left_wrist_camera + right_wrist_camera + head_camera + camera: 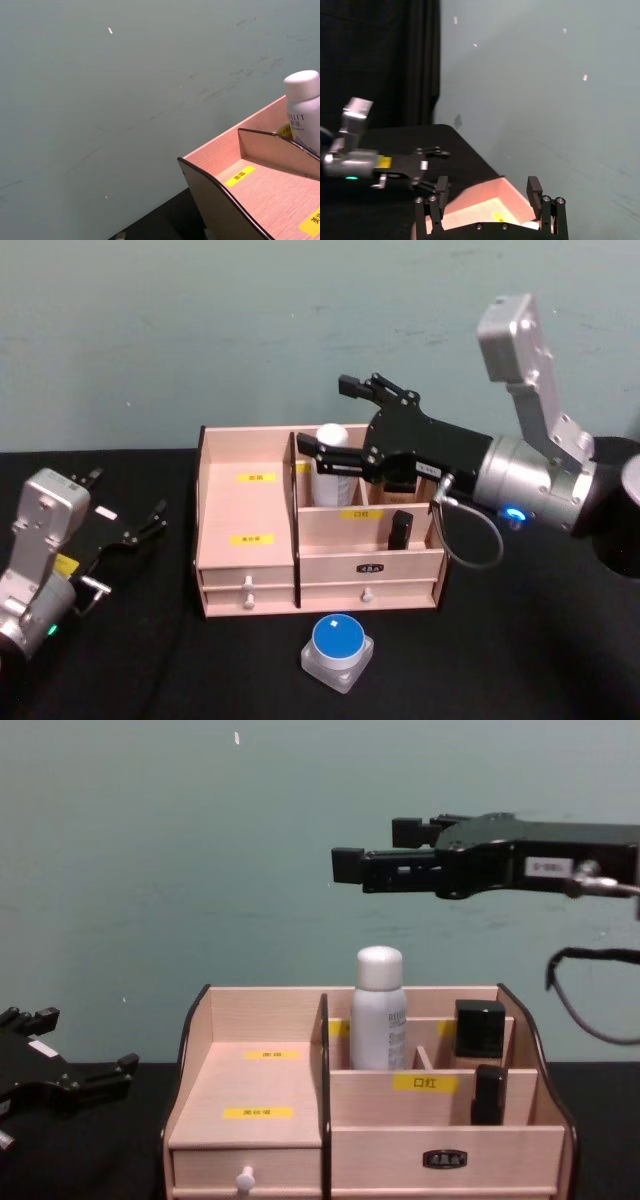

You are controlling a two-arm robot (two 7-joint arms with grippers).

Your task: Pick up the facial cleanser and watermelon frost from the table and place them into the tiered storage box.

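Observation:
The tiered storage box (245, 515), pale wood with yellow labels, stands mid-table. A white bottle, the facial cleanser (329, 472), stands upright in its rear compartment (379, 1010) (303, 110). A small square jar with a round blue lid, seemingly the watermelon frost (338, 650), sits on the black table in front of the box. My right gripper (340, 420) hangs open and empty above the bottle (378, 848), apart from it, and in the right wrist view the right gripper (487, 187) is over the box (480, 205). My left gripper (125, 498) rests open at the left (80, 1042).
Black lipstick-like cases (480, 1028) (487, 1095) stand in the box's right compartments. Three white-knobbed drawers (247, 585) face me. A pale green wall (250, 330) is close behind the box. Black tabletop (520, 660) lies on both sides.

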